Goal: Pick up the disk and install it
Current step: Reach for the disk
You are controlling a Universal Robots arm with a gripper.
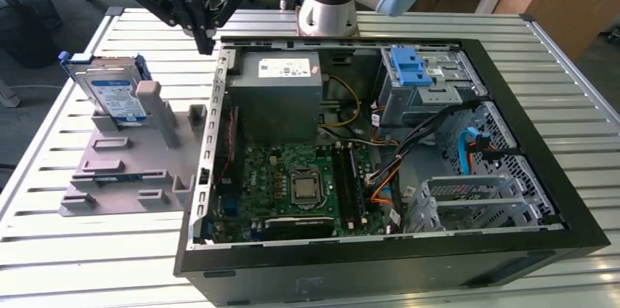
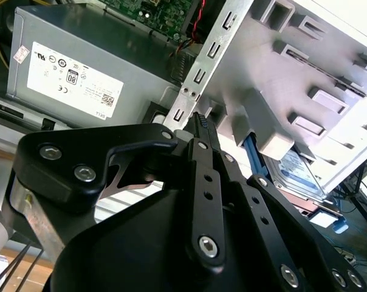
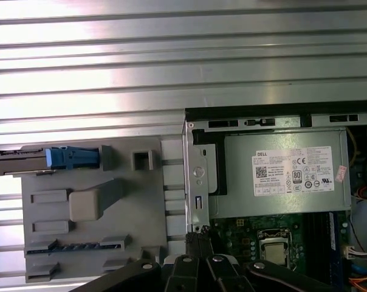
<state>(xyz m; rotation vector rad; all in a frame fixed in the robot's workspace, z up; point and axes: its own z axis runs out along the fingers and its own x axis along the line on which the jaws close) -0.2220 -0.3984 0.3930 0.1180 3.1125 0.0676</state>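
Observation:
The disk point(image 1: 109, 91), a silver drive with a white-and-blue label in a thin blue bracket, stands on edge in the grey fixture point(image 1: 126, 166) at the exterior view's left. In the first wrist view the disk point(image 3: 65, 157) is seen edge-on from above. The second wrist view catches the disk point(image 2: 300, 175) past the fixture's posts. My gripper point(image 1: 205, 45) hangs above the table between the fixture and the computer case's wall, to the right of the disk and apart from it. Its fingertips point(image 2: 199, 120) are pressed together with nothing between them. In the first wrist view the gripper point(image 3: 199, 233) sits over the case's edge.
The open computer case point(image 1: 542, 141) lies on the slatted metal table point(image 1: 571, 54). Inside are the grey power supply point(image 1: 281, 86), the motherboard point(image 1: 300, 181), cables and a metal drive cage with a blue latch point(image 1: 417, 68). The arm's base point(image 1: 327, 14) stands behind the case.

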